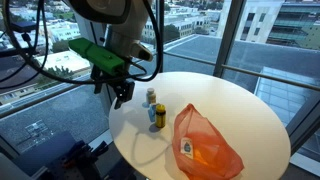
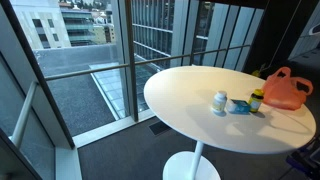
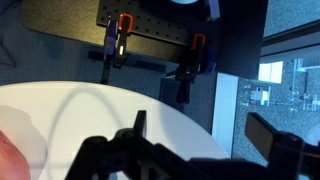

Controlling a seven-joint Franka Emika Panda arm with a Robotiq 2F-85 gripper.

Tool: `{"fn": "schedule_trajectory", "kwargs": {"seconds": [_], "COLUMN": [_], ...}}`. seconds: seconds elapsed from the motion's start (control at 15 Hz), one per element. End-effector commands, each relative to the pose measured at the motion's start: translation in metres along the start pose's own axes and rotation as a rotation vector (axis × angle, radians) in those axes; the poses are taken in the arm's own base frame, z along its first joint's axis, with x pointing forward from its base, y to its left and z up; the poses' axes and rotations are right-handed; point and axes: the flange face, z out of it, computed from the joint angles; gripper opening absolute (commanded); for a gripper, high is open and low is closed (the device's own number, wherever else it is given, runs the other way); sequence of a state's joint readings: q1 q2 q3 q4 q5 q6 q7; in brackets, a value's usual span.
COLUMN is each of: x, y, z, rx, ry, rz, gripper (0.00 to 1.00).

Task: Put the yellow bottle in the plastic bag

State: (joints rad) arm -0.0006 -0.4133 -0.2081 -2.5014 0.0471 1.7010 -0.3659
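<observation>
Yellow bottle [image 1: 159, 116] is seen standing upright on the round white table [image 1: 235, 100], just beside the orange plastic bag [image 1: 205, 145] but outside it, with a narrow strip of table top left between the two. In both exterior views a yellow cap is shown on a darker body. A small blue item [image 1: 152, 113] is found close against the bottle on the side turned away from the bag; what it is cannot be told. A white bottle [image 1: 151, 97] is set upright a little farther from the bag, so that a short row leading off from the bag is formed by the three. The bag itself is slumped on the table, and a pale label [image 1: 188, 148] is carried on its face; whether its mouth is open cannot be told. The tool [image 1: 120, 95] is held in the air farther from the bag than all three items, over the rim of the table, and nothing is touched by it. In the wrist view its fingers [image 3: 272, 138] are spread wide, with only bare table top and what lies beyond its edge seen between them, so the tool is open and empty. Beyond the table, well apart from the bag, two orange-handled clamps [image 3: 123, 30] are fixed to a dark perforated board [image 3: 160, 18].
</observation>
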Motion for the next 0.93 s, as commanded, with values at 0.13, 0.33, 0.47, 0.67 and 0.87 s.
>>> {"fn": "schedule_trajectory", "kwargs": {"seconds": [0.13,0.33,0.47,0.67,0.87], "x": [0.0001,0.0001,0.0001,0.0001,0.0025], "y": [-0.0001,-0.0001,-0.0001,-0.0001,-0.0006], "z": [-0.0007,-0.0007,-0.0007,-0.0007,-0.0015], "rx": [0.000,0.000,0.000,0.000,-0.011], "ry": [0.000,0.000,0.000,0.000,0.004], "rz": [0.000,0.000,0.000,0.000,0.008], "gripper": [1.00,1.00,1.00,1.00,1.00]}}
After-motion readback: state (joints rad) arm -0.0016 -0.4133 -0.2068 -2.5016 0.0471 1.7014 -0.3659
